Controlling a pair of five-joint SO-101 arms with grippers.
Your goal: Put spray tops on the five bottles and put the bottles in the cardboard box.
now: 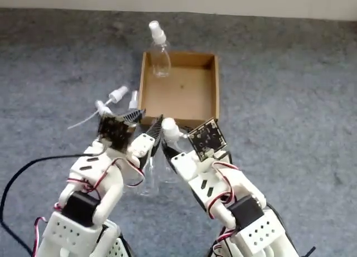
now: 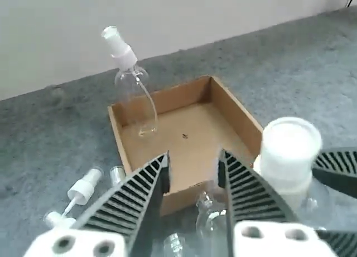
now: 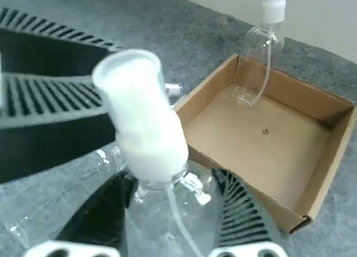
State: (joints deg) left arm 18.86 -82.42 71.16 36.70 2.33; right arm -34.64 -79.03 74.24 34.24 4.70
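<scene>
Progress check: I'd call it roughly one and a half out of five. One finished bottle (image 1: pixel 160 59) with its sprayer on stands inside the cardboard box (image 1: pixel 184 98), tucked into the box's 11 o'clock corner.

The right end effector (image 3: pixel 173 184) is clamped around a second bottle (image 3: pixel 162 223) just off the box's 6 o'clock edge. A white spray top (image 3: pixel 146 123) sits on its neck, leaning a bit, and I can't tell if it's fully seated.

The left end effector (image 2: pixel 192 179) is right next to it, jaws spread and holding nothing.

What's left: loose spray tops (image 1: pixel 117 94) lie on the desk (image 1: pixel 290 90) around the box's 9 o'clock side, and at least two bare bottles (image 1: pixel 149 176) sit between the arms. So the held one needs boxing, then the rest need capping and boxing.
</scene>
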